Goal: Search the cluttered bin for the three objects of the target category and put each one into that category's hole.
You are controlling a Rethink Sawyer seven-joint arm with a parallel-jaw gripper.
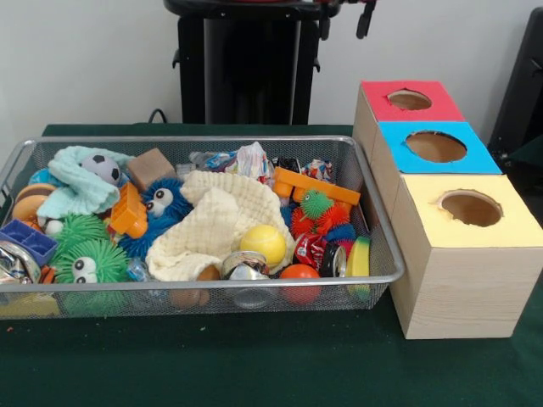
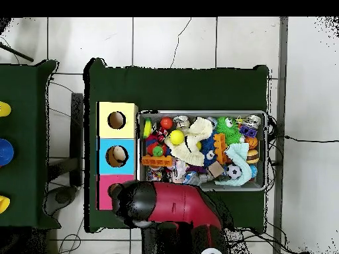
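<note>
The bin (image 1: 204,284) is a silver wire-mesh basket on the green table, packed with toys; in the overhead view (image 2: 202,112) it lies right of the boxes. On top lie a cream cloth (image 1: 216,225), a yellow ball (image 1: 264,243), an orange ball (image 1: 299,275), a blue furry toy (image 1: 161,208), a green spiky toy (image 1: 85,263) and a small soccer ball (image 1: 103,168). The arm is drawn back. My gripper (image 2: 127,200) hangs near the red-topped box, away from the bin. Two dark fingers show at the front view's top edge.
Three wooden boxes with round holes stand in a row beside the bin: red top (image 1: 411,102), blue top (image 1: 434,147), yellow top (image 1: 471,212). The bin also holds a wooden block (image 1: 151,166), an orange plastic piece (image 1: 314,186) and a red can (image 1: 310,250).
</note>
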